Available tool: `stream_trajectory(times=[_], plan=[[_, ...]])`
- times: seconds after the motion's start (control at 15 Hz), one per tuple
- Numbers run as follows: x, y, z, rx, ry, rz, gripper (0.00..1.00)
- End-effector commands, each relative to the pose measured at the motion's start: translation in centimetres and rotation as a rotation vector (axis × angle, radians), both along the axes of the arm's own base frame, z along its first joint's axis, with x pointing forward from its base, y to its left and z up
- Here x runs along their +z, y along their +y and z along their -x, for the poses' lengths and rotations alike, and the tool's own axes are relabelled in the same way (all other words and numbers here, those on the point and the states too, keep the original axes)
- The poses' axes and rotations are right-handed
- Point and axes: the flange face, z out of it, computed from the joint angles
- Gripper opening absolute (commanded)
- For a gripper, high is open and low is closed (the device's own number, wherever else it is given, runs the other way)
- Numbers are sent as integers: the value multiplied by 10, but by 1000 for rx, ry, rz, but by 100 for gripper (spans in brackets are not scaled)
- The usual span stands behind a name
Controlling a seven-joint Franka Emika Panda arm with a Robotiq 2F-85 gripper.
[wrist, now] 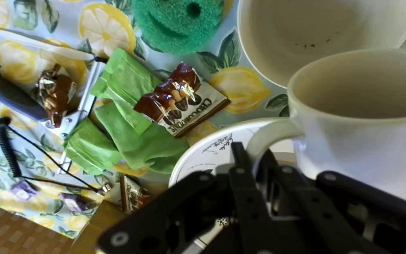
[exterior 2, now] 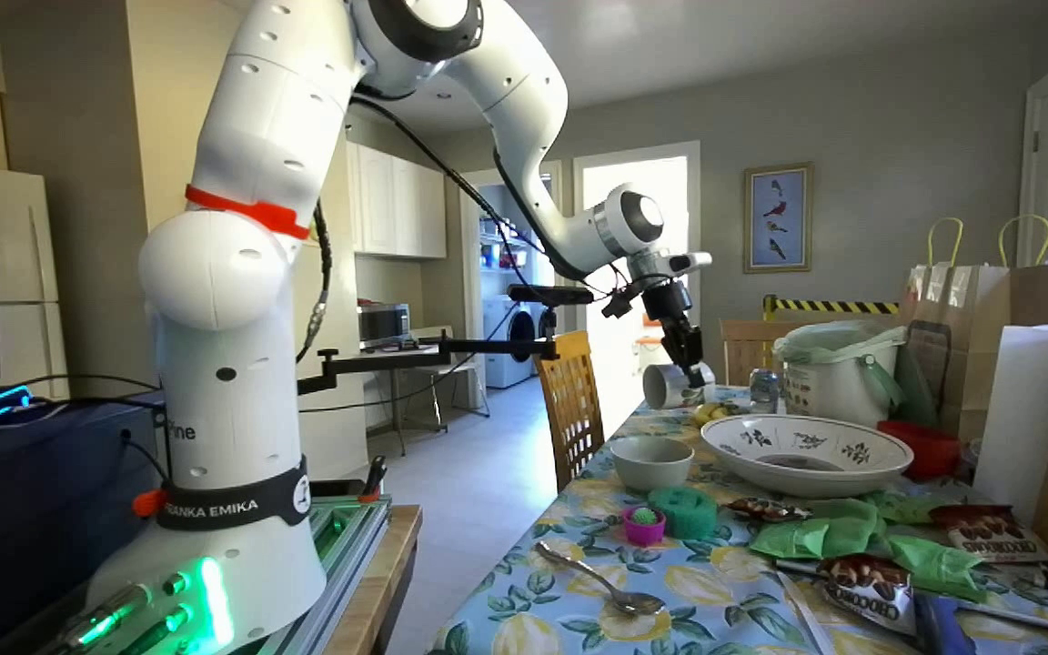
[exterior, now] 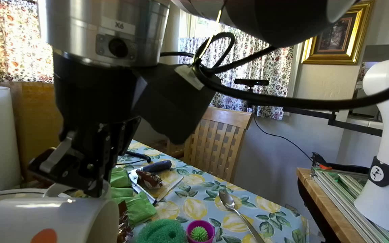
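A white mug (wrist: 358,151) hangs in the air by its handle (wrist: 275,134), with my gripper (wrist: 254,155) shut on that handle. One finger (wrist: 239,151) lies outside the handle loop and the other passes inside it. In both exterior views the mug (exterior: 19,214) (exterior 2: 665,387) is tipped on its side, and in the first an orange spot shows on its wall. From the wrist, its mouth lies over the edge of a pale bowl (wrist: 294,21) with dark specks inside. Beneath the handle is a wide patterned dish (wrist: 203,155), partly hidden by the gripper.
A green sponge (exterior 2: 683,512), a pink cup (exterior 2: 643,532) and a spoon (exterior 2: 592,575) lie on the lemon-print tablecloth. Green packets (wrist: 129,130) and a chocolate wrapper (wrist: 192,102) lie beside the dish. A lidded bucket (exterior 2: 838,382), can (exterior 2: 764,389) and paper roll (exterior 2: 1024,409) stand behind.
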Motion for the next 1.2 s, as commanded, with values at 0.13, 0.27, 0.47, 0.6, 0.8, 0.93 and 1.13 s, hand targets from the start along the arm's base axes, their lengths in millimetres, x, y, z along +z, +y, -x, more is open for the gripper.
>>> stream_trajectory(times=[0.13,0.27,0.47,0.6,0.8,0.93,1.13], plan=[[5,-17,11,40,-67,-11,3],[3,-23,10,48,-76,-9,3],[2,-29,7,61,-102,-8,3],[3,-29,3,77,-120,-17,3],[7,-21,4,106,-136,-35,3],[9,-14,7,120,-134,-49,3],[8,-8,11,131,-133,-50,3]])
